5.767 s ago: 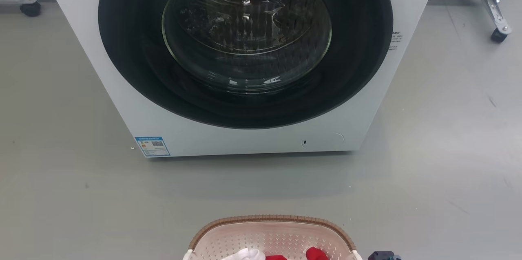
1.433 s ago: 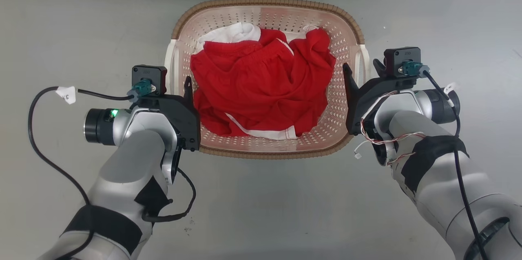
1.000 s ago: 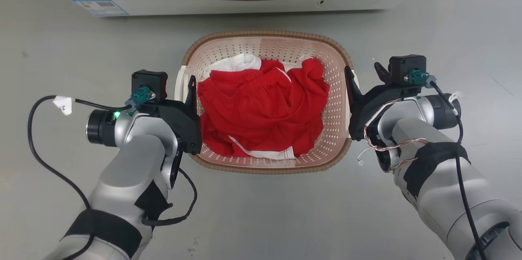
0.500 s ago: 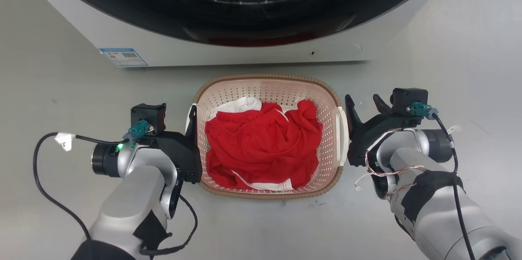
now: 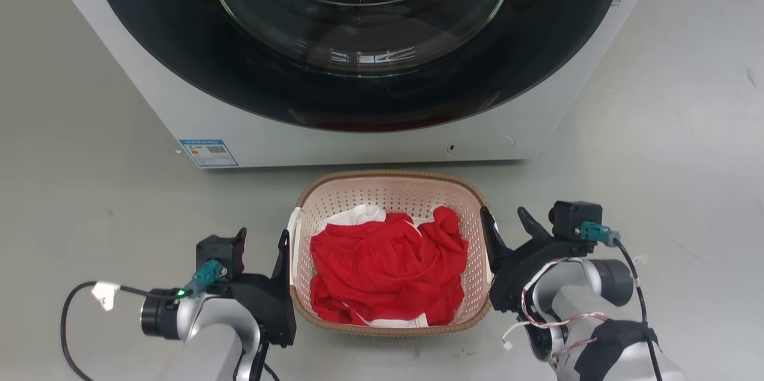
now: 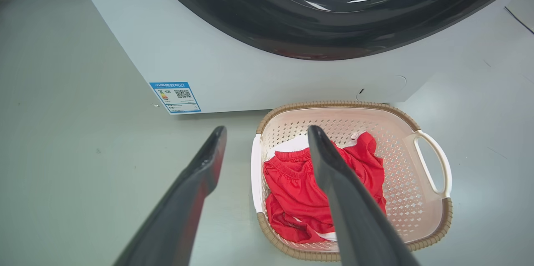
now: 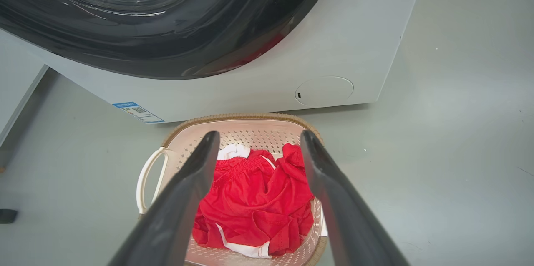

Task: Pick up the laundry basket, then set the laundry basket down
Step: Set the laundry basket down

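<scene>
While laundry basket [image 5: 388,185] (red clothes [image 5: 388,267] inside) sits before washer [image 5: 358,142], left end effector [image 5: 263,236], right end effector [image 5: 502,214], both spread apart.

Lit brightly and evenly from overhead, without hard shadows; only soft shade thrown on the grey floor [image 5: 89,208] along the foot of the washer [image 5: 358,151] and around the laundry basket [image 5: 388,176]. Streaked with white glare across the door glass [image 5: 358,11]. Rendered sharp throughout, mildly bent toward the edges of both wrist views.
</scene>
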